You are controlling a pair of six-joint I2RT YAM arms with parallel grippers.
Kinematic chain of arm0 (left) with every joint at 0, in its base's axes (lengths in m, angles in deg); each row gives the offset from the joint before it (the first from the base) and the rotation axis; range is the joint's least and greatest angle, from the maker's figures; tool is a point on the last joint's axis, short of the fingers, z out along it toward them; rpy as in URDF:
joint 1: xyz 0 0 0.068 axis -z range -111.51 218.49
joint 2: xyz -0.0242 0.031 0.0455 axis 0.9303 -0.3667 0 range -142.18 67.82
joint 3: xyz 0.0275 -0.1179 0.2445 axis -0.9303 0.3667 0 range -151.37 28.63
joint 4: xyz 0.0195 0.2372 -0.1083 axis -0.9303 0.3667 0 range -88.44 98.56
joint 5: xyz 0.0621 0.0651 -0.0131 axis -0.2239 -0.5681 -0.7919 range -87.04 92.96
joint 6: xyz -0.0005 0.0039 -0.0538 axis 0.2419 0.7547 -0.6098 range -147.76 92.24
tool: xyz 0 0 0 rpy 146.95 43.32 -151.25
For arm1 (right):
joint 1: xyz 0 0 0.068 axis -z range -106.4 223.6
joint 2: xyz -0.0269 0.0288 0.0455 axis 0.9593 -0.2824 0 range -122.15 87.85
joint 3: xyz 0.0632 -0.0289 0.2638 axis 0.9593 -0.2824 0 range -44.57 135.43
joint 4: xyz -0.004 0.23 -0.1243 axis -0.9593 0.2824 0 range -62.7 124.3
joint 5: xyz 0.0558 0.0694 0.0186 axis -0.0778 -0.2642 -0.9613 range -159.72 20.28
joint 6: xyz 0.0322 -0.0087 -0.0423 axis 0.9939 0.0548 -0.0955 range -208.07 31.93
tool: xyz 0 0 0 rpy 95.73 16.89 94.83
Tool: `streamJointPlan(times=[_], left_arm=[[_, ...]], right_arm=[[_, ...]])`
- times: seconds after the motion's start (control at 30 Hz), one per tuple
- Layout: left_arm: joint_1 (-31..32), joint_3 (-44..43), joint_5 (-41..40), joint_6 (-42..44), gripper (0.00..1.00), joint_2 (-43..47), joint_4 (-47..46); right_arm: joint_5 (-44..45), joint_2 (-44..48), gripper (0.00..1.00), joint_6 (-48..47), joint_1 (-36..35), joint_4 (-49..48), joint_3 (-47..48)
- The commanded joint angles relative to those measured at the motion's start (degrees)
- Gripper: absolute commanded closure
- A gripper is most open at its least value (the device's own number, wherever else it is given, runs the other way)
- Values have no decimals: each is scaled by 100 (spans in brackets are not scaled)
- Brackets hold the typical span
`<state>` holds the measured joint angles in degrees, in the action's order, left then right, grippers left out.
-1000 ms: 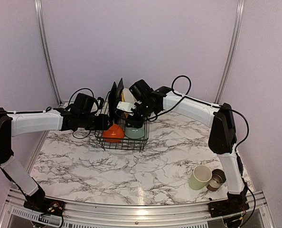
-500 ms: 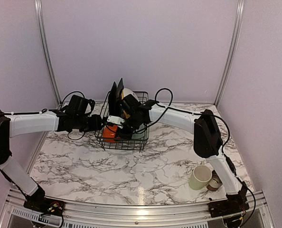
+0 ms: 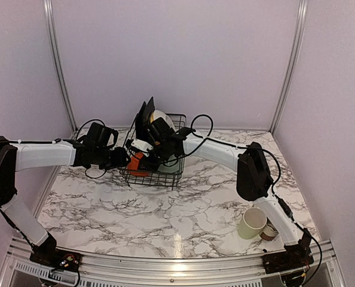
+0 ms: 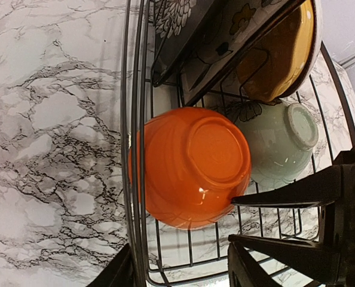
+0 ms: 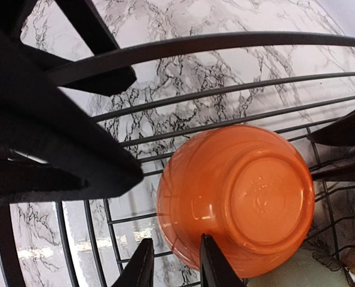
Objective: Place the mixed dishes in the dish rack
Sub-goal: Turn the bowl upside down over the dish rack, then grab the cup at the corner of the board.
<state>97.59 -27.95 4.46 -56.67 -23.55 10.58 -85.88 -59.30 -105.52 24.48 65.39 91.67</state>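
Readable text: none in any view.
Mark on orange bowl: faint moulded stamp on its base, just beyond the right pincer, too blurred to read.

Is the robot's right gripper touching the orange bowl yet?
Cannot tell. In the right wrist view the right gripper has fingers either side of the rim of the orange bowl, one overlapping it, but no clear contact or gap shows.
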Motion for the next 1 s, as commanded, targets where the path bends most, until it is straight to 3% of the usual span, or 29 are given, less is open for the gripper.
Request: streamJointPlan(times=[0.0, 0.2, 0.4, 0.6, 0.97], left_arm=[[96, 129, 413, 70, 48, -35, -70], [96, 60, 496, 89, 48, 42, -123], [97, -52, 376, 269, 48, 365, -110], [96, -256, 26, 696, 47, 836, -107], [113, -469, 158, 1255, 46, 1171, -296]], right_arm=[[605, -307, 74, 135, 296, -556, 172], [-308, 126, 72, -36, 249, -444, -60], [-532, 852, 68, -45, 228, -377, -175], [-455, 1765, 54, -249, 307, -405, -556], [-98, 4193, 40, -1262, 789, -405, -3353]])
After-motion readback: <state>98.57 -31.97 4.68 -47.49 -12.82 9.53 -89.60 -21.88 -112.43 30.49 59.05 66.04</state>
